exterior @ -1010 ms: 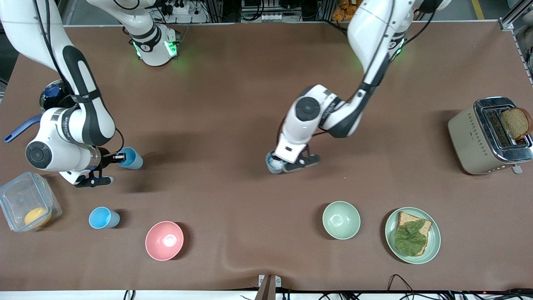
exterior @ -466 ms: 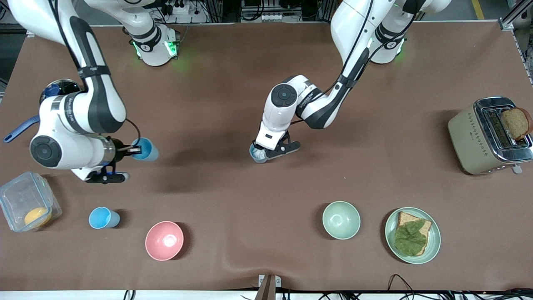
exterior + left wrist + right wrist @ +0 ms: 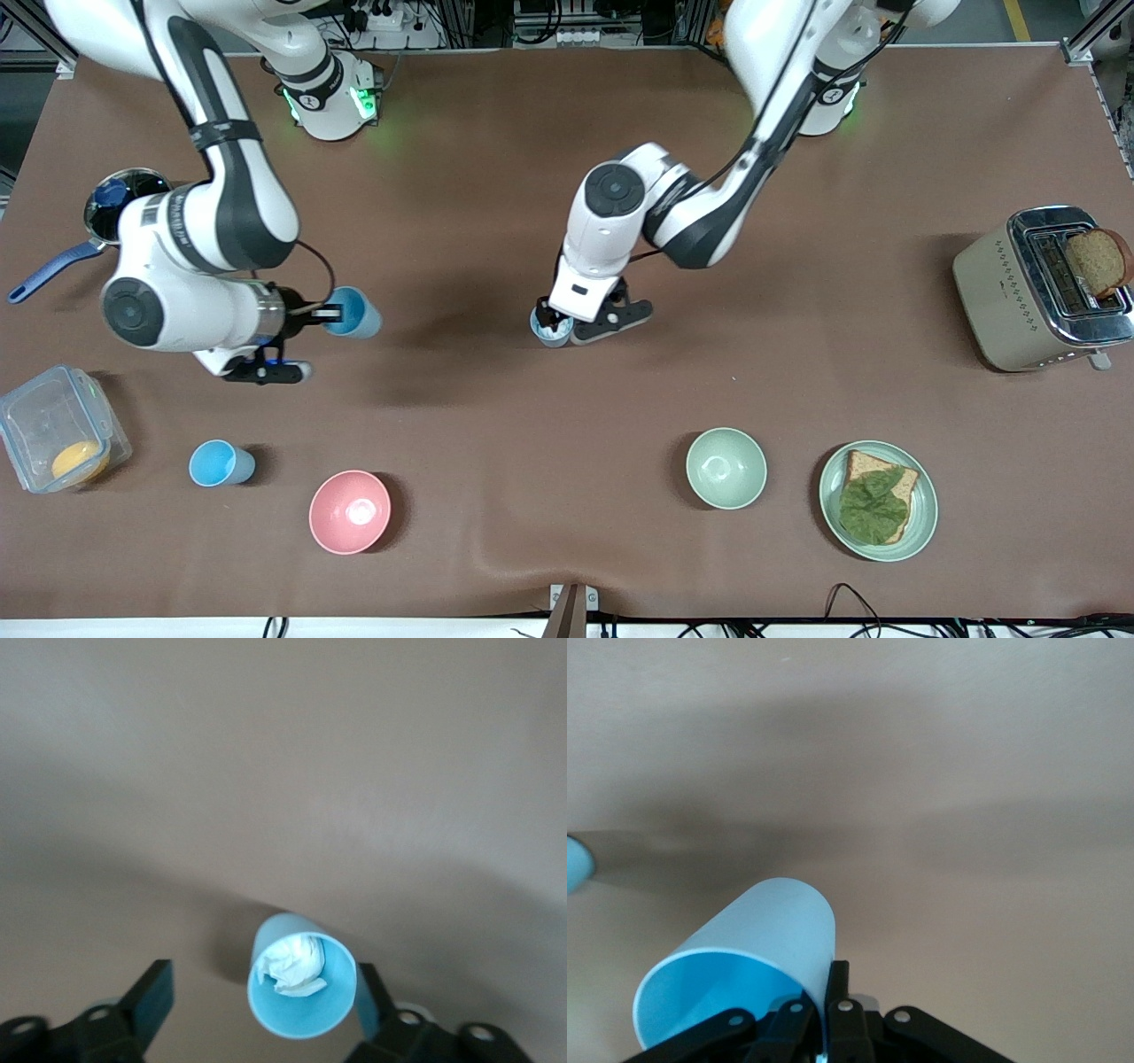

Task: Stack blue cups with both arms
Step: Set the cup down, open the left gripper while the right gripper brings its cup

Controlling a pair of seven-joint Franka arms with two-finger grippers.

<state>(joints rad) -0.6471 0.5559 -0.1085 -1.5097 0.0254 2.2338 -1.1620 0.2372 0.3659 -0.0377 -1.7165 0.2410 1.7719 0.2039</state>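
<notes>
Three small light-blue plastic tumblers: one (image 3: 354, 313) held tilted in the air, one (image 3: 302, 988) upright mid-table holding crumpled white paper, one (image 3: 219, 463) standing beside the pink bowl.

A robotics lab dressed as a kitchen: two white arms (image 3: 221, 204) bolted along one edge of a table covered in brown cloth (image 3: 496, 177), with power strips (image 3: 381, 18) and cables (image 3: 850, 598) along its edges. Kitchen props sit around: a toaster (image 3: 1001, 292) holding bread, a pink bowl (image 3: 349, 512), a pale green bowl (image 3: 726, 468), a plate (image 3: 833, 496) with bread and lettuce, a plastic food box (image 3: 35, 416)
</notes>
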